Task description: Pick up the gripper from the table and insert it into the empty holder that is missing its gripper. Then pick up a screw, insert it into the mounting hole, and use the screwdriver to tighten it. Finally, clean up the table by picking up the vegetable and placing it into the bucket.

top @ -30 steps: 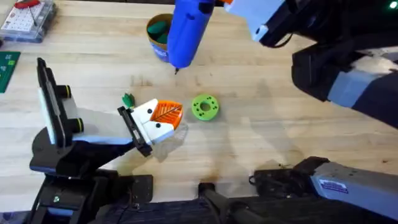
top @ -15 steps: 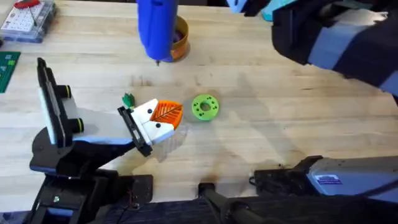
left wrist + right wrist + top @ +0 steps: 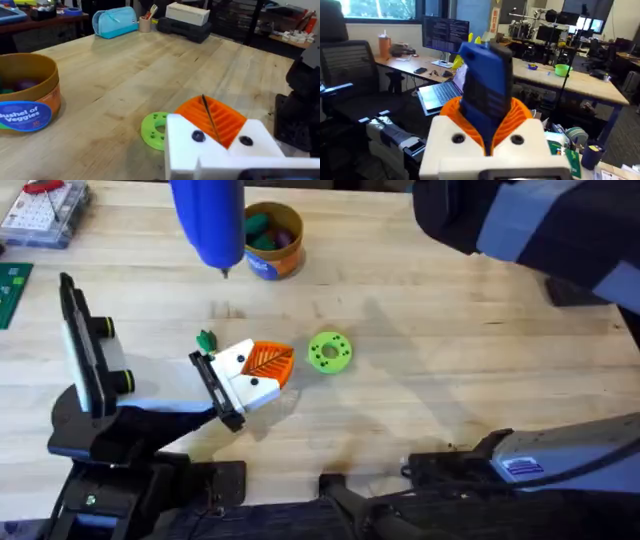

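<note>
The screwdriver (image 3: pixel 209 220) hangs in the air at the far side of the table, tip down, just left of the bucket (image 3: pixel 270 240); in the right wrist view the right gripper (image 3: pixel 487 127) has its orange ribbed pads pressed on the blue body (image 3: pixel 486 85), so it is clamped on it. The bucket holds small coloured pieces, one dark green. Nearer, the gripper (image 3: pixel 255 370) sits against the holder (image 3: pixel 215 392), orange finger pointing right; a small green vegetable (image 3: pixel 206 339) lies just beyond the holder's far end; the lime-green disc (image 3: pixel 329 351) rests just right of the orange finger. For the left gripper, I cannot tell how far its own fingers stand apart.
</note>
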Controlling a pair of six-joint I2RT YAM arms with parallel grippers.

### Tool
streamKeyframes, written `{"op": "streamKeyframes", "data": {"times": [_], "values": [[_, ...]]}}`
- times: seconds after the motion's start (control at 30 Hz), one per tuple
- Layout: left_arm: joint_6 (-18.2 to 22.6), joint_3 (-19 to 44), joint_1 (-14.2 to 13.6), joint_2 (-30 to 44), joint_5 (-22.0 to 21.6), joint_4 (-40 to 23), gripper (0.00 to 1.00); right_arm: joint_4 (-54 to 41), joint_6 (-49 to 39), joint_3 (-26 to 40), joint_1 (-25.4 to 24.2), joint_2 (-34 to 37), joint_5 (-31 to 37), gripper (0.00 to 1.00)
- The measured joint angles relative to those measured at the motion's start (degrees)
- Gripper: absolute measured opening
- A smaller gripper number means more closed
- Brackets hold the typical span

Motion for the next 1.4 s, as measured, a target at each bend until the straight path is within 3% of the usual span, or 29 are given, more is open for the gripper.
{"op": "streamKeyframes", "data": {"times": [0.57,1.4], "values": [[0.0,0.0,0.0,0.0,0.0,0.0,0.004,2.6,-0.3,0.7,1.3,1.4,-2.3,0.026],[0.0,0.0,0.0,0.0,0.0,-0.1,0.004,10.5,0.0,-11.8,2.6,1.5,-0.7,0.026]]}}
